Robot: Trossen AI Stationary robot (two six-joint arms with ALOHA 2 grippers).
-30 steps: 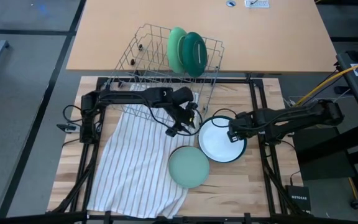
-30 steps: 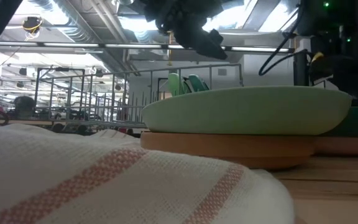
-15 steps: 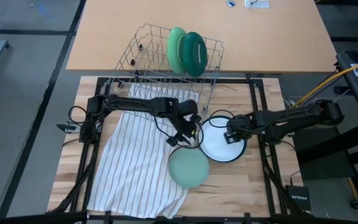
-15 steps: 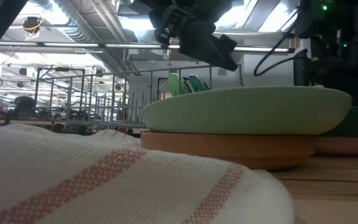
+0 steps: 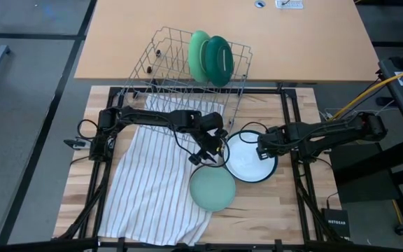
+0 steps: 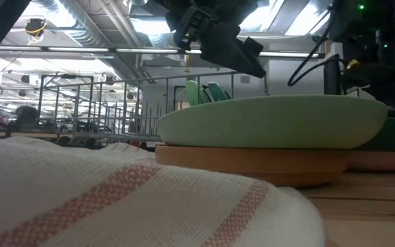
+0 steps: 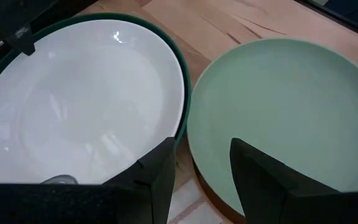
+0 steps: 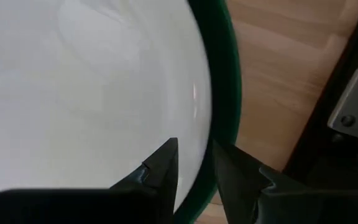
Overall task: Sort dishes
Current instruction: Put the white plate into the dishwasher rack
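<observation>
A white plate with a dark green rim (image 5: 247, 162) lies flat on the wooden table. Beside it a pale mint plate (image 5: 212, 189) sits on top of a brown plate (image 6: 252, 165). My left gripper (image 7: 202, 149) hangs open, slanting down, above the gap between the white plate (image 7: 73, 106) and the mint plate (image 7: 291, 106), touching neither. My right gripper (image 8: 194, 149) points straight down at the white plate's right rim (image 8: 219, 93), its fingers a narrow gap apart. A light green plate (image 5: 200, 50) and a dark green plate (image 5: 220, 59) stand on edge in the wire rack (image 5: 163, 63). My right gripper comes from above at the white plate's right rim (image 8: 224, 118), one finger (image 8: 160, 165) over the white inside and the other (image 8: 241, 171) over the dark rim. Whether the fingers touch the rim I cannot tell. The plate lies flat on the table.
A white striped cloth (image 5: 152, 185) covers the table's left half and reaches under the mint stack's edge. The wire rack stands at the far side, half on the tan desk (image 5: 292, 42). Black frame rails (image 5: 296, 175) run along the table's sides.
My left gripper has moved toward the table's near edge and down, coming over the gap between the white and mint plates, then held still. Its fingers keep the same gap. The plates lie where they were.
</observation>
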